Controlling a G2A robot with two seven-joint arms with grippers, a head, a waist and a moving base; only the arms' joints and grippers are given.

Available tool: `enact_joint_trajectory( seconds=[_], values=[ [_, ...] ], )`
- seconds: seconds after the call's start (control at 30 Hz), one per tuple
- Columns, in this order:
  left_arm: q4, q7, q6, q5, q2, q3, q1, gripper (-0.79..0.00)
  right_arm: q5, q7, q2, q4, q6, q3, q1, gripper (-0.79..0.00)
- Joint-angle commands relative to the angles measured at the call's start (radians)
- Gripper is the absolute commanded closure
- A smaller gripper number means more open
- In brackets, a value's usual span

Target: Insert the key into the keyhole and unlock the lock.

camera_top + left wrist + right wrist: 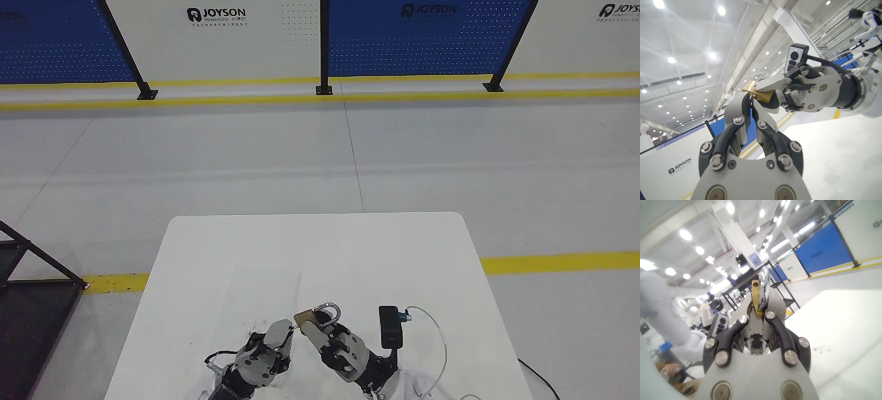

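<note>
right gripper [758, 306] – clamps lock [763, 97] | left gripper [751, 103] – pinches key [753, 98] against lock

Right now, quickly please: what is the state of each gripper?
Left gripper: closed on the key, which is mostly hidden and meets the underside of the padlock.
Right gripper: closed on the padlock.

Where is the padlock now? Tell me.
Top view: the padlock sits in the right gripper above the near edge of the table, the left gripper close beside it.
</note>
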Motion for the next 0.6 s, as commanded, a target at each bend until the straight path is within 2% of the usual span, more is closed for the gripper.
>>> enact_joint_trajectory(
  seconds=[0.0, 0.03, 0.07, 0.1, 0.2, 0.27, 0.33, 0.37, 0.47, 0.57],
  values=[
    [-0.002, 0.009, -0.002, -0.024, 0.000, 0.001, -0.001, 0.000, 0.001, -0.002, 0.000, 0.000, 0.001, 0.000, 0.000, 0.000],
    [-0.006, 0.013, -0.019, -0.049, -0.001, 0.005, 0.001, -0.077, 0.001, -0.002, 0.001, 0.000, 0.001, 0.000, 0.000, 0.000],
    [-0.007, 0.016, -0.022, -0.059, 0.000, 0.003, 0.001, -0.369, 0.002, -0.002, 0.001, -0.001, 0.002, 0.001, 0.000, 0.000],
    [-0.008, 0.019, -0.031, -0.071, 0.000, 0.003, 0.004, -0.779, 0.002, -0.006, 0.001, -0.001, 0.004, 0.003, 0.000, 0.000],
    [-0.016, 0.027, -0.097, -0.126, 0.002, 0.004, 0.018, -0.785, -0.001, -0.025, 0.001, -0.002, 0.018, 0.012, 0.000, 0.000],
    [-0.032, 0.021, -0.206, -0.202, 0.006, 0.007, 0.035, -0.785, -0.010, -0.039, 0.001, -0.001, 0.036, 0.020, 0.000, 0.000],
    [-0.042, 0.005, -0.277, -0.234, 0.013, -0.013, 0.050, -0.785, -0.015, -0.053, 0.001, 0.006, 0.061, 0.029, 0.003, 0.000],
    [-0.049, -0.007, -0.347, -0.265, 0.017, -0.018, 0.065, -0.785, -0.007, -0.048, 0.000, 0.018, 0.073, 0.031, 0.006, 0.000],
    [-0.079, -0.057, -0.544, -0.350, 0.037, -0.075, 0.113, -0.785, 0.030, 0.038, -0.001, 0.063, 0.139, 0.036, 0.039, 0.000],
    [-0.107, -0.117, -0.742, -0.412, 0.064, -0.182, 0.169, -0.785, 0.089, 0.199, -0.008, 0.114, 0.203, 0.004, 0.100, 0.000]
  ],
)
